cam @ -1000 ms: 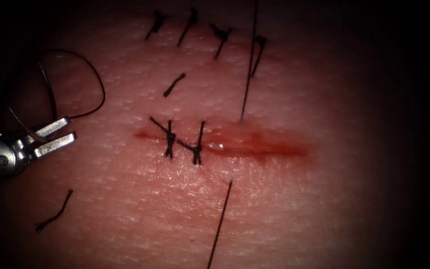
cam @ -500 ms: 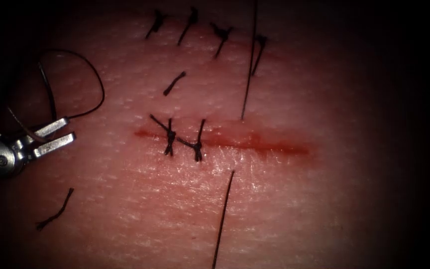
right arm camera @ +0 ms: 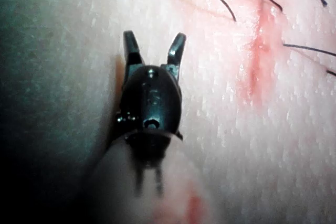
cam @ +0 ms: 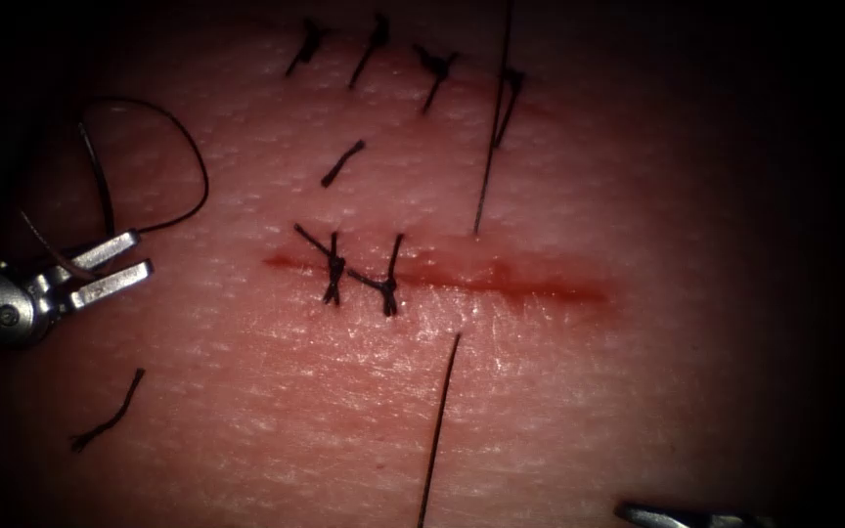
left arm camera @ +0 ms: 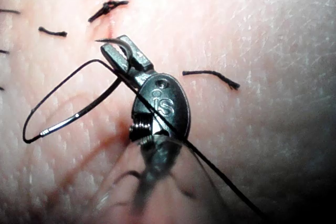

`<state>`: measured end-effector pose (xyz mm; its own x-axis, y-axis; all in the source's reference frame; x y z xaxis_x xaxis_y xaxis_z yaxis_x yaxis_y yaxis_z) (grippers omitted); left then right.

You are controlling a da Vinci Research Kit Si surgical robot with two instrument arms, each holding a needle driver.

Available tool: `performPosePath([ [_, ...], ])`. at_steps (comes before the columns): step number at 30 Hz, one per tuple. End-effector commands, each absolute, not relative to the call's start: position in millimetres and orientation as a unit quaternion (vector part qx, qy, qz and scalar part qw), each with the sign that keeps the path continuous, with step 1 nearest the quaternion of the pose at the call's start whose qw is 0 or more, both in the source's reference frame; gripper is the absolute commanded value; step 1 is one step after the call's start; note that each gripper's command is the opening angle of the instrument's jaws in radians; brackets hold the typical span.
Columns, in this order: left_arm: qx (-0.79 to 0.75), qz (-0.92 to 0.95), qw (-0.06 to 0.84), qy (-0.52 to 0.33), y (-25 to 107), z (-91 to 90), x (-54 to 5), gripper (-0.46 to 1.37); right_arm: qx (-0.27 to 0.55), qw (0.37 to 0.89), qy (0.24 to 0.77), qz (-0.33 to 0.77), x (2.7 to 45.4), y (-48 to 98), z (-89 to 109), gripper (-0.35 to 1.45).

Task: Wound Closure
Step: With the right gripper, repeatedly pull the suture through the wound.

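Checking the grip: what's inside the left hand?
The left hand is shut on the needle, clear of the tissue; its hooked end shows past the jaws. The held stretch is covered, so where along the curve is unclear.

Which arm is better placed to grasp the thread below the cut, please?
Probably right: the right tool, open and empty, is nearer the thread; the left tool holds the needle, outside the tissue.
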<state>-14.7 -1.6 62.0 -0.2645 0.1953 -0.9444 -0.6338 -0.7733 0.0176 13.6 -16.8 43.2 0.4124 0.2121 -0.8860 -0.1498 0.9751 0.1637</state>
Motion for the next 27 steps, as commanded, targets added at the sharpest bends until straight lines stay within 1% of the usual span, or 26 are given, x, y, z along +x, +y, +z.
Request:
performPosePath([
  [1, -0.544, 0.770, 0.268, 0.199, -1.6, 62.0, -14.8, -0.35, 0.026, 0.842, 0.528, 0.108, 13.8, -16.0, 44.1, 1.28],
  [7, -0.543, 0.770, 0.269, 0.200, -1.7, 61.9, -14.9, -0.35, 0.005, 0.849, 0.516, 0.111, 15.4, -12.7, 48.2, 1.36],
  [14, -0.542, 0.772, 0.266, 0.201, -0.8, 62.8, -16.1, -0.35, 0.007, 0.850, 0.518, 0.092, 17.9, -12.1, 50.9, 1.34],
  [19, -0.533, 0.784, 0.227, 0.223, 1.0, 64.0, -18.0, -0.35, 0.007, 0.850, 0.522, 0.075, 19.7, -12.1, 51.2, 1.32],
  [27, -0.522, 0.798, 0.172, 0.248, 3.2, 64.8, -20.2, -0.35, 0.003, 0.854, 0.517, 0.066, 20.6, -11.9, 51.3, 1.29],
])
